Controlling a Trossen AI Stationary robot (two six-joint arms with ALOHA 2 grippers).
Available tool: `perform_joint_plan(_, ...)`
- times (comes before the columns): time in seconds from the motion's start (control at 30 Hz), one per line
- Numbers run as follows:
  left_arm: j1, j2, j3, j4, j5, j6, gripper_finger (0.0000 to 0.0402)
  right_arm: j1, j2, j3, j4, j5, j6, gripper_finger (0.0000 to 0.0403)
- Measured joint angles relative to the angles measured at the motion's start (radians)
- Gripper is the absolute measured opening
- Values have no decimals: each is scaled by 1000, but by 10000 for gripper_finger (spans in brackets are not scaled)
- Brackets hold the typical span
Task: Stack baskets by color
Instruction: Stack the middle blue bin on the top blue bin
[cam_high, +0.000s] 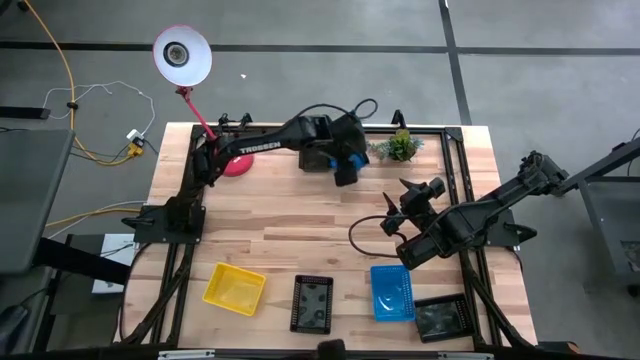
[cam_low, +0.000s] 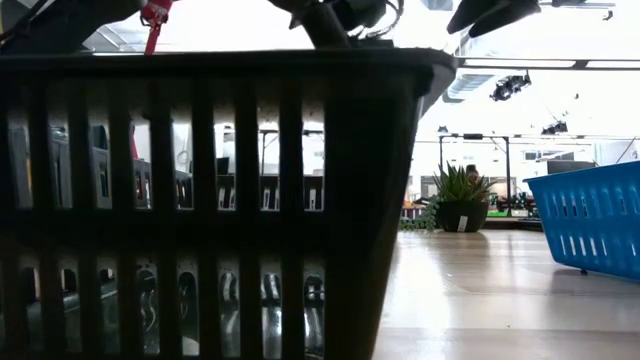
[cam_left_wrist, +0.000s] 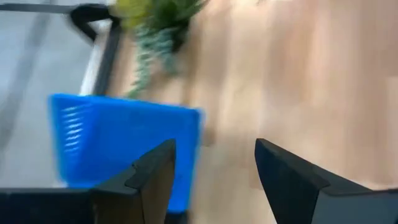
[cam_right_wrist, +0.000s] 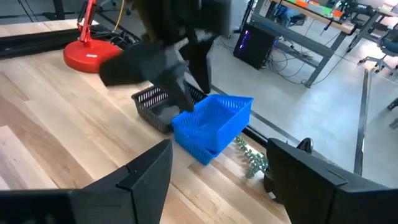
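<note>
Wooden tabletop from above: a yellow basket (cam_high: 235, 288), black basket (cam_high: 312, 302) and blue basket (cam_high: 391, 291) are lying along the near edge awaiting sorting, while the left gripper (cam_high: 345, 170) is hanging open by the plant (cam_high: 401, 146). Left wrist view: its fingers are standing apart beside a second blue basket (cam_left_wrist: 124, 146), holding nothing. Right wrist view: the right gripper (cam_right_wrist: 217, 168), partly open and empty, is facing that blue basket, tilted against a black one (cam_right_wrist: 152, 106).

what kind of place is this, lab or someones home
Most likely a robotics lab or workshop, not a home. The wooden table sits in a metal frame on a bare concrete floor, and desks with computers and cables fill the room behind.
</note>
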Motion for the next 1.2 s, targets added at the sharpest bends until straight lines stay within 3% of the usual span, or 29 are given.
perform_joint_plan(0.13,-14,-25,-3,-5,109,-34,207,0,0,0,-1,-17,0,249)
perform_joint_plan(0.33,-68,-103,-10,-18,101,-42,207,0,0,0,-9,-17,0,249)
perform_joint_plan(0.4,-85,-163,-67,1,72,-50,207,0,0,0,-11,-17,0,249)
perform_joint_plan(0.5,-105,-310,-268,127,13,-69,207,0,0,0,-13,-17,0,249)
perform_joint_plan(0.73,-169,-824,-1085,744,-76,-178,207,-5,0,0,-10,1,8,249)
perform_joint_plan(0.9,-242,-1119,-1569,1218,-138,-259,207,-73,0,0,8,77,33,249)
perform_joint_plan(1.07,-286,-1288,-1840,1590,-197,-272,207,-255,8,0,78,87,-35,242)
perform_joint_plan(1.2,-289,-1377,-1911,1656,-205,-279,207,-428,65,0,190,28,-194,174)
